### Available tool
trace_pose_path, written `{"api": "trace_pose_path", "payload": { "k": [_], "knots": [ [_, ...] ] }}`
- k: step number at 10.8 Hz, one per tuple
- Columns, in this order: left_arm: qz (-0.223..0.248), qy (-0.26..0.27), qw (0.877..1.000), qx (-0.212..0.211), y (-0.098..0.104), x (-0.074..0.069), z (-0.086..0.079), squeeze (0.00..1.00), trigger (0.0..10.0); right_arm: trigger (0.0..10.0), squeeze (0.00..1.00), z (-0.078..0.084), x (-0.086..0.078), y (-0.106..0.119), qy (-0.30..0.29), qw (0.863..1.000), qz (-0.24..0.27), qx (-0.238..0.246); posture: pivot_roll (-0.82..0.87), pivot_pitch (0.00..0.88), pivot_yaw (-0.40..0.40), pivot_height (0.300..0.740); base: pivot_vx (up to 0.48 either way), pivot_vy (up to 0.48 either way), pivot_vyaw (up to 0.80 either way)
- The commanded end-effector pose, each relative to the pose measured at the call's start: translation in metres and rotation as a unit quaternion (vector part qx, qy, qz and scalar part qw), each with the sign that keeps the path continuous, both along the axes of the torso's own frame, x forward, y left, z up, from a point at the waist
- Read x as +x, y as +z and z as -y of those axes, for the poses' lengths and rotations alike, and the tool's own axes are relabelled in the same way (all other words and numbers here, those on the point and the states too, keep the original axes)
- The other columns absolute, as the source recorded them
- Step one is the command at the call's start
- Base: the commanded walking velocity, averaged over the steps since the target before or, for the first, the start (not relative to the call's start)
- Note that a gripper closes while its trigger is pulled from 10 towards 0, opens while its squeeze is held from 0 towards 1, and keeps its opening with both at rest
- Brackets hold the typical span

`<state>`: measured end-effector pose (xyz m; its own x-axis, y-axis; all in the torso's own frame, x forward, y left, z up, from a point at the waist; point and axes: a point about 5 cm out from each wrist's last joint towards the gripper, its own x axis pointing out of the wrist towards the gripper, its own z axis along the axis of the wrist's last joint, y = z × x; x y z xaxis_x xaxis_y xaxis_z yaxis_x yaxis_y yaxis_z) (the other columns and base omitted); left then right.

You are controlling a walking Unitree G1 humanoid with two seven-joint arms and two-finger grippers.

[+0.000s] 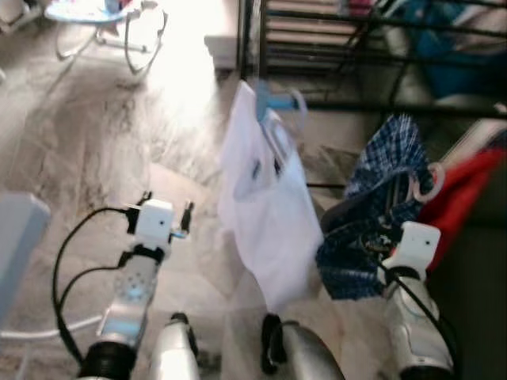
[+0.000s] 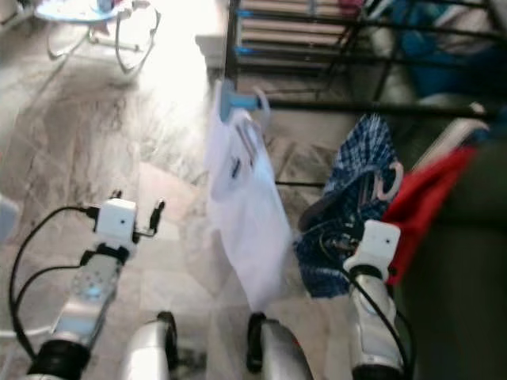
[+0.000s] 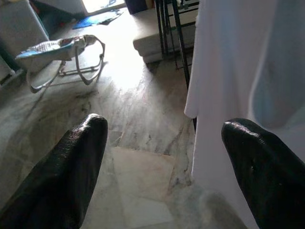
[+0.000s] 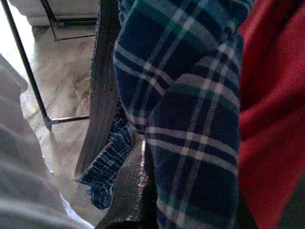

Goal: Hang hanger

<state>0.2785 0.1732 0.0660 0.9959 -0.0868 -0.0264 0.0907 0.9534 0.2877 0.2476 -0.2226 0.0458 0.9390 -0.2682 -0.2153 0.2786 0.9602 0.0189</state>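
A blue plaid shirt (image 1: 380, 214) on a pale hanger, its hook (image 1: 424, 184) free in the air, hangs below the black rack rail (image 1: 396, 108). My right gripper (image 1: 379, 252) is buried in the plaid cloth and holds it up. The right wrist view has plaid fabric (image 4: 190, 109) draped over one dark finger (image 4: 128, 191). A white garment (image 1: 265, 206) on a blue hanger (image 1: 273, 101) hangs from the rail to the left. My left gripper (image 3: 167, 167) is open and holds nothing, high above the floor, left of the white garment (image 3: 238, 71).
A red garment (image 1: 467, 190) hangs right of the plaid shirt. The black rack's shelves (image 1: 317, 36) stand behind. A baby bouncer (image 1: 103, 20) sits far left on the marble floor (image 1: 119, 134). A grey object (image 1: 16, 237) is at the left edge.
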Motion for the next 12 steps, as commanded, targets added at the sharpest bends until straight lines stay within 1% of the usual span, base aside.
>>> {"api": "trace_pose_path", "payload": {
  "k": [1, 4, 5, 6, 9, 11, 12],
  "knots": [
    [-0.014, -0.002, 1.000, -0.002, -0.0067, -0.0038, 0.0020, 0.00, 10.0, 10.0, 0.00, 0.0073, -0.0017, -0.0012, -0.012, 1.000, -0.004, 0.000, -0.03, 0.181, -0.029, 0.740, -0.259, -0.262, 0.00],
    [-0.015, -0.004, 1.000, -0.002, -0.0069, -0.0035, 0.0032, 0.00, 10.0, 10.0, 0.00, 0.0065, 0.0022, -0.0004, -0.009, 1.000, 0.000, 0.005, -0.04, 0.179, -0.025, 0.740, -0.246, -0.250, 0.00],
    [-0.016, -0.004, 1.000, -0.002, -0.0075, -0.0039, 0.0031, 0.00, 10.0, 10.0, 0.00, 0.0067, 0.0024, -0.0006, -0.008, 1.000, 0.000, 0.006, -0.03, 0.180, -0.024, 0.740, -0.244, 0.000, 0.00],
    [-0.016, -0.003, 1.000, -0.002, -0.0077, -0.0044, 0.0031, 0.00, 10.0, 10.0, 0.00, 0.0054, 0.0025, -0.0012, -0.005, 1.000, 0.000, 0.010, -0.03, 0.181, -0.026, 0.740, -0.240, -0.240, 0.00],
    [-0.013, -0.007, 1.000, -0.002, -0.0074, -0.0041, 0.0050, 0.00, 10.0, 10.0, 0.00, 0.0040, 0.0032, -0.0005, 0.004, 1.000, 0.004, 0.017, -0.04, 0.181, -0.028, 0.740, 0.000, 0.000, 0.00],
    [-0.023, 0.007, 1.000, -0.010, -0.0112, -0.0053, 0.0039, 0.00, 10.0, 10.0, 0.00, -0.0007, 0.0035, 0.0002, 0.020, 0.999, 0.008, 0.024, -0.04, 0.181, -0.031, 0.740, 0.000, 0.000, 0.00],
    [-0.022, 0.005, 1.000, -0.011, -0.0115, -0.0061, 0.0047, 0.00, 10.0, 10.0, 0.00, -0.0024, 0.0036, -0.0001, 0.026, 0.999, 0.009, 0.029, -0.04, 0.179, -0.032, 0.740, 0.000, 0.000, 0.45]
  ]
}}
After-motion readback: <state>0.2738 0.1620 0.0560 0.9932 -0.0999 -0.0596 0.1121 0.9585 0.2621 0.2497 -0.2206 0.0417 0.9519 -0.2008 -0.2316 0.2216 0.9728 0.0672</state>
